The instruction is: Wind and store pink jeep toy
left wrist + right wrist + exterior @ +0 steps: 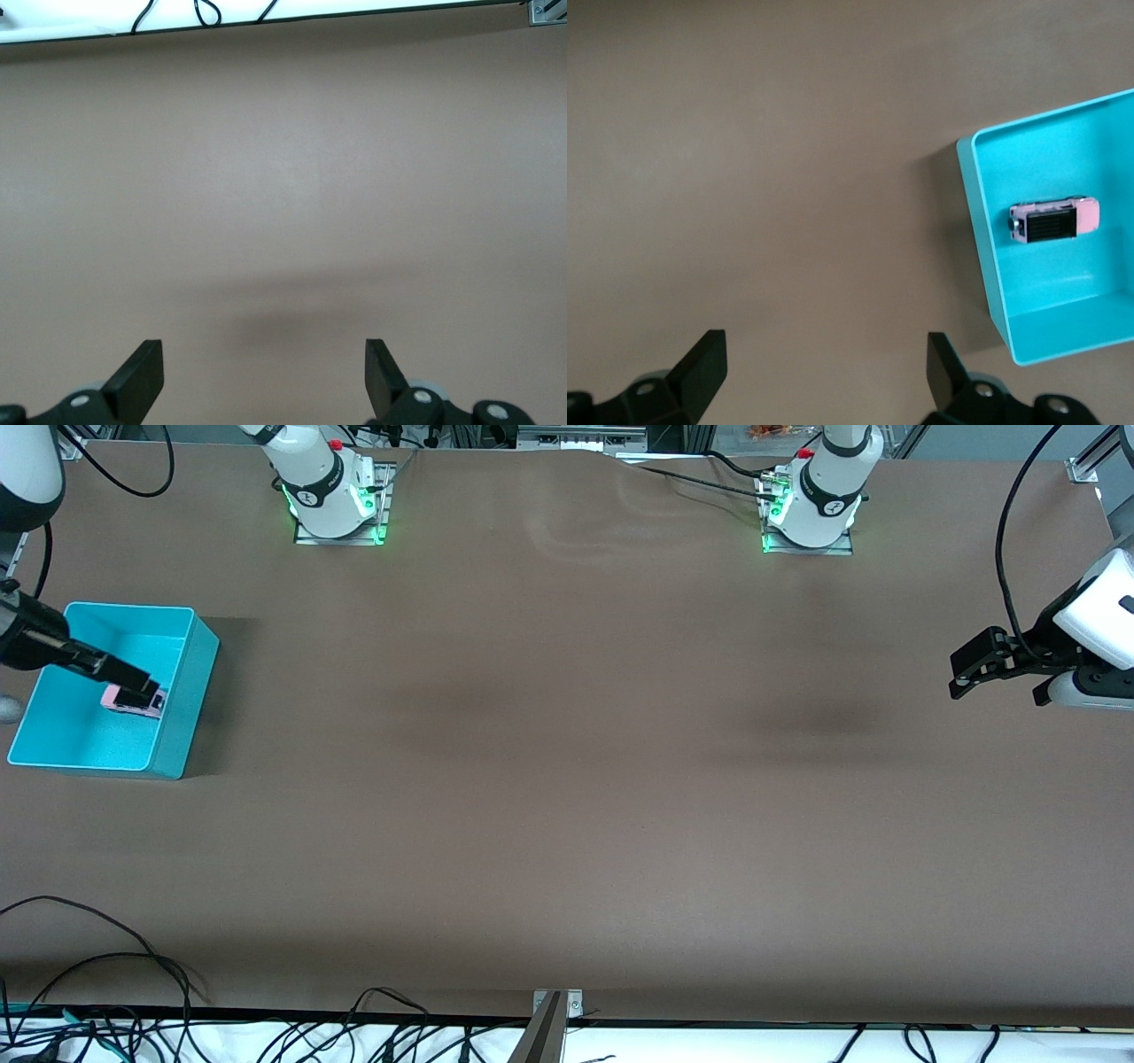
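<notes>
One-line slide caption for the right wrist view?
Pink jeep toy lies inside the turquoise bin on the brown table, with the open right gripper empty above bare tabletop beside the bin.

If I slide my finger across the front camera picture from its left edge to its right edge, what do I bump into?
turquoise bin with the pink jeep toy inside it and the right gripper, fingers open, over it → a long stretch of bare brown table → left gripper, fingers open, waiting over the table

jeep: pink jeep toy (133, 701), tiny, pink body, black rear roof
pose: upright on its wheels
place: inside the turquoise bin (190, 691), on its floor, toward the bin's 3 o'clock wall in the front view
</notes>
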